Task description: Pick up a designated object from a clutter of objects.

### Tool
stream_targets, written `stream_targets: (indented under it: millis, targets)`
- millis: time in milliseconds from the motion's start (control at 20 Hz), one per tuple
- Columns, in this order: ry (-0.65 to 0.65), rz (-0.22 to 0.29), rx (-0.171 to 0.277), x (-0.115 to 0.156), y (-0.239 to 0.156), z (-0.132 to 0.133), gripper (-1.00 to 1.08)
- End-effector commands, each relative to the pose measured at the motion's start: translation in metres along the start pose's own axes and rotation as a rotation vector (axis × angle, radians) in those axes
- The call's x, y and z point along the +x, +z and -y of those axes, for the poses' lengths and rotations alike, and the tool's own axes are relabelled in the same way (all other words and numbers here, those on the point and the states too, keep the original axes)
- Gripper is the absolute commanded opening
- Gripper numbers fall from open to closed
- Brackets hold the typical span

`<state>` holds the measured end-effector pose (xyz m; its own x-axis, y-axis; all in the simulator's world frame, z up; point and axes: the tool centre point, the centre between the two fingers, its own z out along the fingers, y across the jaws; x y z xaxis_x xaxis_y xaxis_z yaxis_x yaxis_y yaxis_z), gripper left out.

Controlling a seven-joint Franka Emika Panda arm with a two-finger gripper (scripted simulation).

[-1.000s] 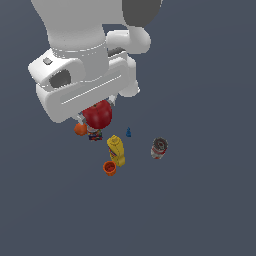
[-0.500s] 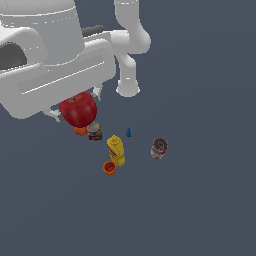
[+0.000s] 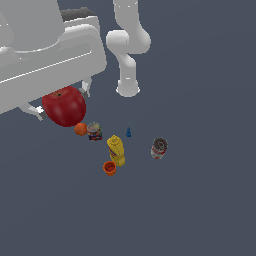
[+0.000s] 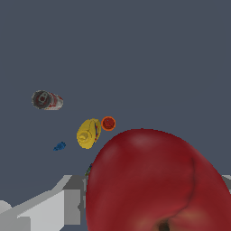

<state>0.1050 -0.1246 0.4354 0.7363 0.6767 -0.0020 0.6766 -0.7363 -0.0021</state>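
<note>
The glossy red apple (image 3: 64,106) hangs high above the floor, close to the exterior camera, held between the fingers of my gripper (image 3: 61,101), which is shut on it. One fingertip (image 3: 36,111) shows on the exterior view's left of the apple, another (image 3: 86,89) on its right. In the wrist view the apple (image 4: 153,180) fills the foreground with its dimple showing. The rest of the clutter lies below: an orange ball (image 3: 80,129), a can (image 3: 94,131), a yellow mustard bottle (image 3: 116,150), an orange cup (image 3: 110,168) and a tiny blue piece (image 3: 128,132).
A second can (image 3: 159,148) stands upright toward the exterior view's right of the clutter. The arm's white base (image 3: 128,89) stands behind the items. The wrist view shows the second can (image 4: 47,100), mustard bottle (image 4: 89,133), cup (image 4: 108,123) and blue piece (image 4: 59,146).
The gripper has risen with the apple held in it, moving toward the exterior view's left and closer to the camera. The items on the floor have stayed in place.
</note>
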Motion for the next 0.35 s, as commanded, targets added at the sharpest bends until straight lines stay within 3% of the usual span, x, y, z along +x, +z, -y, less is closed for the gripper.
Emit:
stream_targets:
  millis: [0,300]
  targets:
    - [0.0,-0.002,-0.002,0.0005,-0.0049,-0.0031,-1.0]
    - [0.0,-0.002,-0.002,0.0009,-0.0076,-0.0057,-1.0]
